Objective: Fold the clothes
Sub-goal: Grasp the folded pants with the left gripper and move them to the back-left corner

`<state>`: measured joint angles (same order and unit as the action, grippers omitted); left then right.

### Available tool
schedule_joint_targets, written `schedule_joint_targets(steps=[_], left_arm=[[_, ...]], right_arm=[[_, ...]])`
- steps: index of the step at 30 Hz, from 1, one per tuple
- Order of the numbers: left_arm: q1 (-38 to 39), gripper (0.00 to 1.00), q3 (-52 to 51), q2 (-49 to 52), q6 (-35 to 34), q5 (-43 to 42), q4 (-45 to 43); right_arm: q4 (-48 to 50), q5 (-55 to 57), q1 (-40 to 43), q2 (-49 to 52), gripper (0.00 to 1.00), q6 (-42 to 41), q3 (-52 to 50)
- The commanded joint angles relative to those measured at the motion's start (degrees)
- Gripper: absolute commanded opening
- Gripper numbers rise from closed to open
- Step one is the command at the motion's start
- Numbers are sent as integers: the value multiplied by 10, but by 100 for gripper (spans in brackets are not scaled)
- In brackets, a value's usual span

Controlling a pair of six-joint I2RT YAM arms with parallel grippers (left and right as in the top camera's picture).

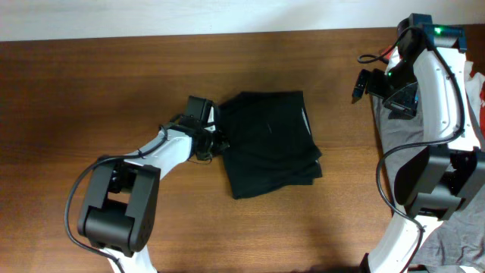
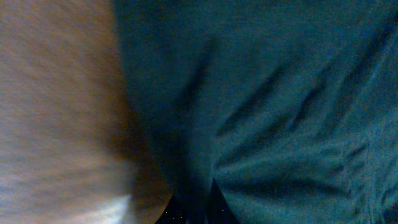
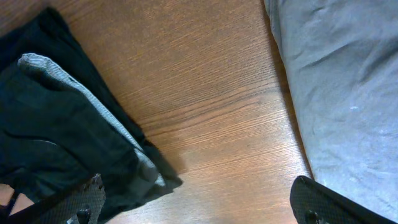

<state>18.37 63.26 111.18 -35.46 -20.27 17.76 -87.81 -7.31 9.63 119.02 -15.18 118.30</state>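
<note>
I had the folded black garment (image 1: pixel 269 144) mid-way across the table (image 1: pixel 91 83), just right of my left gripper (image 1: pixel 217 142), the nearer arm; its grip I couldn't tell; the right gripper (image 1: pixel 362 85) hung well apart, fingers spread.

Black garment (image 1: pixel 269 144), folded (slightly rumpled)

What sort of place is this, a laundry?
Likely a robotics test bench, not a laundry: a left arm and right arm at a wooden table, a folded dark garment, grey clothes alongside.
</note>
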Motion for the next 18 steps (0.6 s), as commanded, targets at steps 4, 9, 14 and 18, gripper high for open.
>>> schedule_joint_targets(steps=[4,9,14,18], left_arm=[[-210,1,-4,10,-29,133,-124],[-439,1,-3,10,-75,207,-176],[-524,3,-3,10,-273,202,-219],[-433,1,-3,27,-335,213,-218]], right_arm=[[0,5,2,-5,98,-1,9],[0,5,2,-5,99,-1,9],[0,5,2,-5,99,-1,9],[0,5,2,-5,99,-1,9]])
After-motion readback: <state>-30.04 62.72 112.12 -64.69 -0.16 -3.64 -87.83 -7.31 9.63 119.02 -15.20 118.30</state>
